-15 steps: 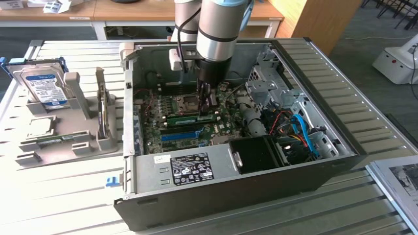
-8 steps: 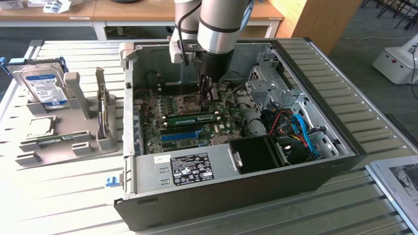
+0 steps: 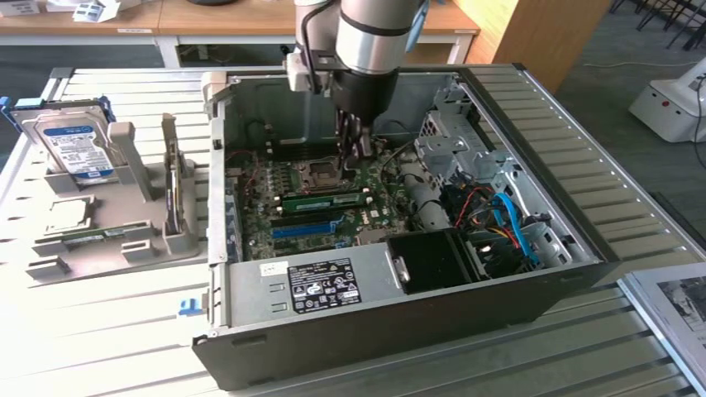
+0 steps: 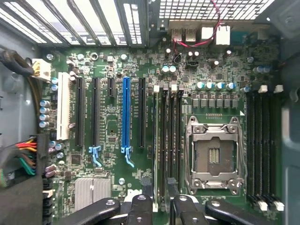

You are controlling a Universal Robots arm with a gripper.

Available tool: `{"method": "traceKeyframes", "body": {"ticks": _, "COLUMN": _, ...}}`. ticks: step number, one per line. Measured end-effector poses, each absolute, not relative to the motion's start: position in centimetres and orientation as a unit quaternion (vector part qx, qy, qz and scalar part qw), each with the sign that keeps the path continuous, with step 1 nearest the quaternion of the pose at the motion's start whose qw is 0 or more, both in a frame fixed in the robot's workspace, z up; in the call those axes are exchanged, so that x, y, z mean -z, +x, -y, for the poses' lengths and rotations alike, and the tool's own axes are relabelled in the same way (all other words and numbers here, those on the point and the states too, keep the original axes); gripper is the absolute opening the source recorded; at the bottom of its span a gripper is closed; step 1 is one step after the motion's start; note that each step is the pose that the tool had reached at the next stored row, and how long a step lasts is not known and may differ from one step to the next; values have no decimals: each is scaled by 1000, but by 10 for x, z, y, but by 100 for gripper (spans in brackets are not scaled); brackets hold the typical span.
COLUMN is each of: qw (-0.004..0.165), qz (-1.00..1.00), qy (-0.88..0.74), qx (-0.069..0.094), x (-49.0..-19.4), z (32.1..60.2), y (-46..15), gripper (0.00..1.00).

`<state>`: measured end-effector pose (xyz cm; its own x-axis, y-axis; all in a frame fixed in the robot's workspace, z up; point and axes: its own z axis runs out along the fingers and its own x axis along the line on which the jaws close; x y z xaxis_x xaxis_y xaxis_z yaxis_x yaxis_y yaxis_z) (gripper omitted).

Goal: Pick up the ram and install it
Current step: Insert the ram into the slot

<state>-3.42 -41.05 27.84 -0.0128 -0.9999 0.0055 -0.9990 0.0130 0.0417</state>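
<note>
Looks like a robotics lab or workshop: a robot arm (image 3: 375, 37) hangs over an opened PC case (image 3: 386, 339) on a slatted metal bench (image 3: 121, 339), its motherboard (image 4: 112, 140) bare. A grey rack (image 3: 111, 248) alongside carries a hard drive (image 3: 75, 149). Wooden desks (image 3: 221, 21) stand behind on a grey floor (image 3: 617, 58).

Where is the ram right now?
In the exterior view the ram stands on the motherboard inside the case, between the CPU socket and the blue slot, close by the gripper.
</note>
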Motion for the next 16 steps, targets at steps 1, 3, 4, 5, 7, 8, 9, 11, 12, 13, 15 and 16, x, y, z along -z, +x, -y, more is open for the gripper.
{"method": "traceKeyframes", "body": {"ticks": 1, "qw": 17, "qz": 711, "qy": 702, "qx": 13, "x": -281, "z": 411, "y": -34, "gripper": 25}}
{"method": "traceKeyframes", "body": {"ticks": 3, "qw": 17, "qz": 711, "qy": 702, "qx": 13, "x": -286, "z": 410, "y": -34, "gripper": 25}}
{"method": "traceKeyframes", "body": {"ticks": 4, "qw": 17, "qz": 711, "qy": 702, "qx": 13, "x": -289, "z": 411, "y": -34, "gripper": 25}}
{"method": "traceKeyframes", "body": {"ticks": 5, "qw": 17, "qz": 711, "qy": 702, "qx": 13, "x": -291, "z": 411, "y": -34, "gripper": 25}}
{"method": "traceKeyframes", "body": {"ticks": 7, "qw": 17, "qz": 711, "qy": 702, "qx": 13, "x": -296, "z": 410, "y": -34, "gripper": 25}}
{"method": "traceKeyframes", "body": {"ticks": 8, "qw": 17, "qz": 711, "qy": 702, "qx": 13, "x": -299, "z": 411, "y": -33, "gripper": 25}}
{"method": "traceKeyframes", "body": {"ticks": 9, "qw": 17, "qz": 711, "qy": 702, "qx": 13, "x": -301, "z": 411, "y": -33, "gripper": 25}}
{"method": "traceKeyframes", "body": {"ticks": 11, "qw": 17, "qz": 711, "qy": 702, "qx": 13, "x": -306, "z": 411, "y": -33, "gripper": 25}}
{"method": "traceKeyframes", "body": {"ticks": 12, "qw": 17, "qz": 711, "qy": 702, "qx": 13, "x": -308, "z": 410, "y": -33, "gripper": 25}}
{"method": "traceKeyframes", "body": {"ticks": 13, "qw": 17, "qz": 711, "qy": 702, "qx": 13, "x": -310, "z": 410, "y": -33, "gripper": 25}}
{"method": "traceKeyframes", "body": {"ticks": 15, "qw": 17, "qz": 711, "qy": 702, "qx": 13, "x": -315, "z": 411, "y": -33, "gripper": 25}}
{"method": "traceKeyframes", "body": {"ticks": 16, "qw": 17, "qz": 711, "qy": 702, "qx": 13, "x": -317, "z": 411, "y": -33, "gripper": 25}}
